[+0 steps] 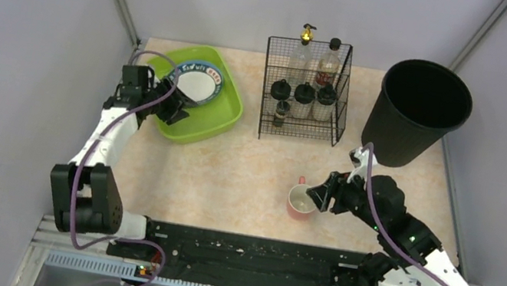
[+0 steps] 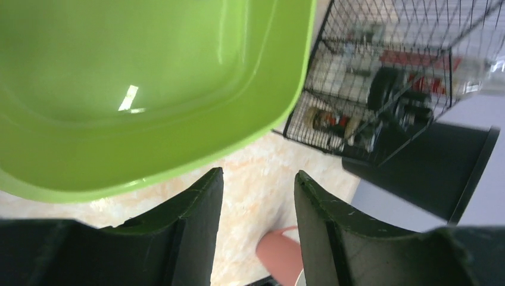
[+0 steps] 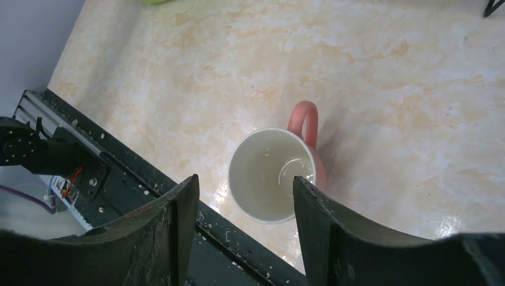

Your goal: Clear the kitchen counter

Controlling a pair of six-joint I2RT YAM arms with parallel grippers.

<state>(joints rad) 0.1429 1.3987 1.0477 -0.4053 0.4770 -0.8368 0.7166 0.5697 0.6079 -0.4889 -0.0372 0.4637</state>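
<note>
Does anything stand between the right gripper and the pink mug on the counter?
Nothing visible does. The right gripper hangs open close to the pink ceramic mug with a white inside, which stands upright on the beige stone-look counter, with only bare surface around it.

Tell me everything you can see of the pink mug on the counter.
The pink mug looks ceramic, glossy pink outside and pale cream inside, with one loop handle pointing toward the counter's far side. It stands upright and looks empty, on the kitchen counter right of centre, near the black rail. The right tool hovers open close to it, its fingers framing the rim in the wrist view. No contact is visible.
</note>
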